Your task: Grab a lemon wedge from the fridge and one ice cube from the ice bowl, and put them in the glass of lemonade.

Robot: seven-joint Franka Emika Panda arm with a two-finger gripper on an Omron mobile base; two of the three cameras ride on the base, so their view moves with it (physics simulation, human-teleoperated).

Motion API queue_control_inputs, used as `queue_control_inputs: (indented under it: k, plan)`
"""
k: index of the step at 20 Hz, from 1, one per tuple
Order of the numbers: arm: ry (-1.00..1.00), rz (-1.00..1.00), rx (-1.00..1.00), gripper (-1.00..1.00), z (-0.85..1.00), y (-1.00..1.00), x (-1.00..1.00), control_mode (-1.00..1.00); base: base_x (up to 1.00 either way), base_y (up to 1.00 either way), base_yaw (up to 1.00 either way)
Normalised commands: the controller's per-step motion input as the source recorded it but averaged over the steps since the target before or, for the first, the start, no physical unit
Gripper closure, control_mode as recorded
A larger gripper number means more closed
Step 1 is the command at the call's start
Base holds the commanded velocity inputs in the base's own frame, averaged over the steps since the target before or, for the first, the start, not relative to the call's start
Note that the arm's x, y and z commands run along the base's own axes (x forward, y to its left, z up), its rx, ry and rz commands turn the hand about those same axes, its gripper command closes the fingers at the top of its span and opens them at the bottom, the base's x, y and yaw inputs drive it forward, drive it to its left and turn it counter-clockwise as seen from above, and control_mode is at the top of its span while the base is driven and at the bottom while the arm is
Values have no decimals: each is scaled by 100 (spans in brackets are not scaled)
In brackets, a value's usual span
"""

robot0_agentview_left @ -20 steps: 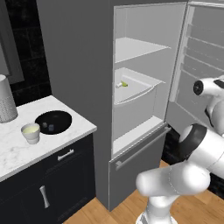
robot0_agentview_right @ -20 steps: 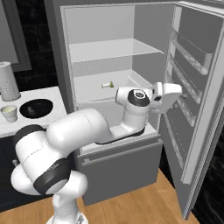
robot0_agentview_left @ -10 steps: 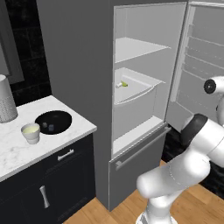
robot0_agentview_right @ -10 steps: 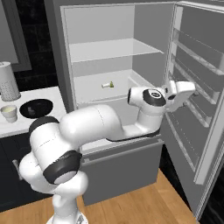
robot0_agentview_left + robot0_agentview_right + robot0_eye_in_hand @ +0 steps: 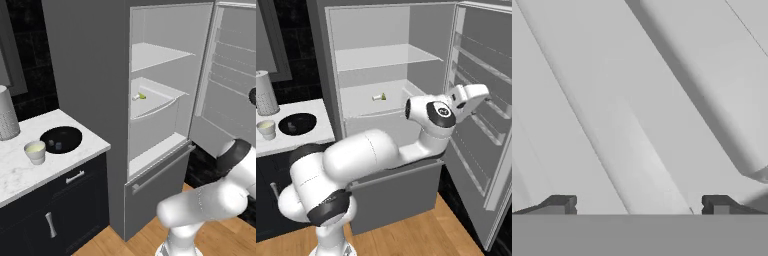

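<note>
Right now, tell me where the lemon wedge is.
The lemon wedge lies on the middle shelf inside the open fridge, left of the gripper in the right base view.

I see the fridge (image 5: 90,75) standing with its door swung wide, pale shelves bare except for the lemon wedge (image 5: 138,96), a tiny whitish piece with a yellow-green end lying on the middle shelf. On the marble counter to its left, the shallow black ice bowl (image 5: 61,139) sits just beside the glass of lemonade (image 5: 35,152), a small upright whitish cup of pale yellow-green liquid.
</note>
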Motion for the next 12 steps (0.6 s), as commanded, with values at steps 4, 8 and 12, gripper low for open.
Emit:
queue_control_inputs:
  k: [4, 8, 12]
  plan:
    - [6, 0, -6, -100, 1, -19, 96, -100, 0, 0, 0]
    - [17, 2, -5, -100, -1, -25, 100, -100, 0, 0, 0]
    - [22, 0, -4, -100, -24, -43, 82, -100, 0, 0, 0]
